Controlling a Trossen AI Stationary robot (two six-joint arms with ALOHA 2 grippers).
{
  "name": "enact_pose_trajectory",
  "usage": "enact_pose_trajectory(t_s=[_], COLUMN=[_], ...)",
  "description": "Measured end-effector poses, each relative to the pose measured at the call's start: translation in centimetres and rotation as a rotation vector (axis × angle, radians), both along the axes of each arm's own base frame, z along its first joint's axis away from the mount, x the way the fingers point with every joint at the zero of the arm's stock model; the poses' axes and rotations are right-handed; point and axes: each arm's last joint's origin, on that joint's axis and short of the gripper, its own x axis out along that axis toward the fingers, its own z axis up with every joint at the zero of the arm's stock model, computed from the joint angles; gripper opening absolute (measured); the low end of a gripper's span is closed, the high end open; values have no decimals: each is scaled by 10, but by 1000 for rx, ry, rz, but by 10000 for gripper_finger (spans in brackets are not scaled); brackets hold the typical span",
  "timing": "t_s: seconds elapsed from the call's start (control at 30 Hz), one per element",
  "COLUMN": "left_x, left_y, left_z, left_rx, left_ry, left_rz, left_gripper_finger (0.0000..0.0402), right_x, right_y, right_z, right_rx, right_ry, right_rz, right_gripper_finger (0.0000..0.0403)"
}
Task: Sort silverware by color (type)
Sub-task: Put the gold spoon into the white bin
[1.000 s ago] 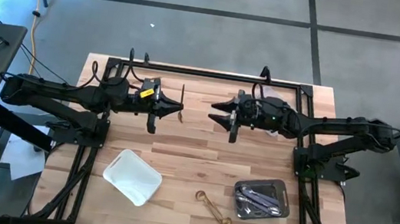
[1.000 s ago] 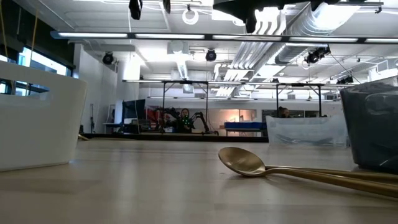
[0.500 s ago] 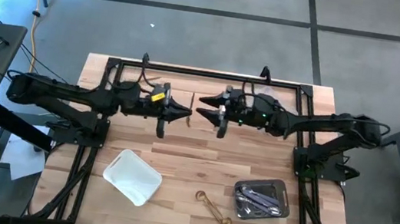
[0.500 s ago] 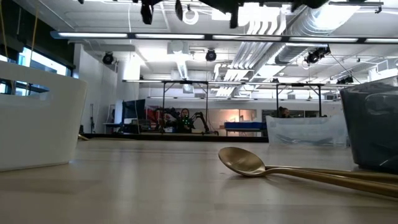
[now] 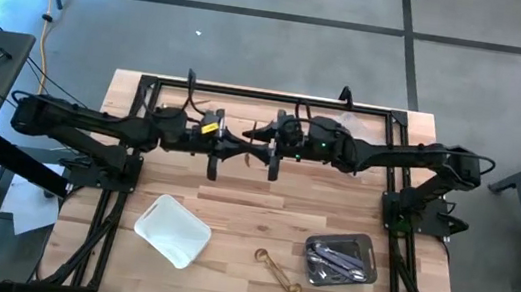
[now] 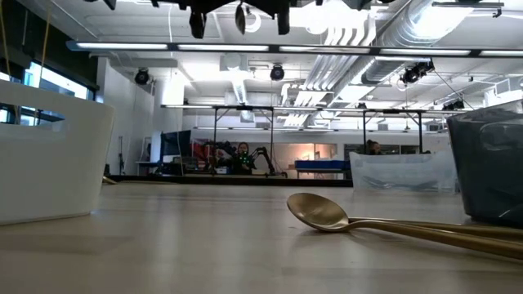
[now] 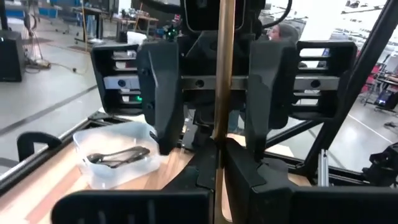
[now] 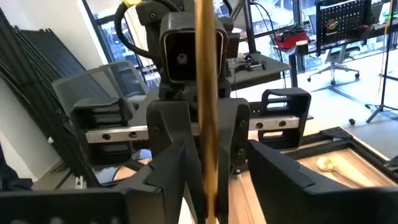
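My left gripper [image 5: 233,146] hovers over the middle of the table's far half, shut on a gold utensil [image 7: 224,68]. The thin shaft runs toward the far and near edges. My right gripper [image 5: 260,147] faces it from the right and is open. Its two fingers [image 7: 160,93] stand on either side of the gold shaft [image 8: 206,93] without touching it. Two more gold utensils [image 5: 279,273] lie flat on the table near its near edge; one is a spoon [image 6: 327,214]. Silver utensils lie in a grey tray [image 5: 339,259]. My left gripper pinches the gold utensil's shaft [image 7: 219,134] between its two fingers. The fingers come level from the table's left and lie across the shaft. The utensil is lifted clear of the table, and its shaft sticks out past the fingers on both sides.
A white tray [image 5: 172,229] sits near the near left edge, the grey tray near the near right. A clear tray [image 7: 118,158] with dark utensils sits on the table behind the right arm. A black frame [image 5: 267,95] runs around the table's edges.
Both arms have moved toward each other over the table's far half. The left gripper has carried the gold utensil to the right. The right gripper has come left until its open fingers stand on either side of the shaft.
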Motion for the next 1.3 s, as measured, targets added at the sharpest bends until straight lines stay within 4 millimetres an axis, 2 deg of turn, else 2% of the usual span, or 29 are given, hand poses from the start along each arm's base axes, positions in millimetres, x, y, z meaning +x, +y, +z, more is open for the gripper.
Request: enact_pose_trajectory(t_s=[0.2, 0.67, 0.8, 0.97, 1.13, 1.3], left_x=[-6, -10, -10, -10, -10, -10], left_y=[0, 0, 0, 1, 0, 0], left_z=[6, 11, 11, 11, 11, 11], left_rx=[14, 34, 34, 30, 30, 33], left_ry=[-25, -35, -36, -37, -39, -41], left_rz=[1, 26, 30, 32, 29, 24], left_gripper_finger=[1, 1, 1, 1, 2, 21], right_x=[0, -1, -1, -1, -1, -1], right_y=[0, 0, 0, 0, 1, 1], right_z=[8, 11, 11, 11, 11, 11], right_rx=[-6, -6, -5, 13, -3, -11], right_ry=[-81, -111, -111, -111, -111, -114], right_rz=[0, 9, 9, 12, 33, 55], right_gripper_finger=[123, 119, 89, 14, 18, 10])
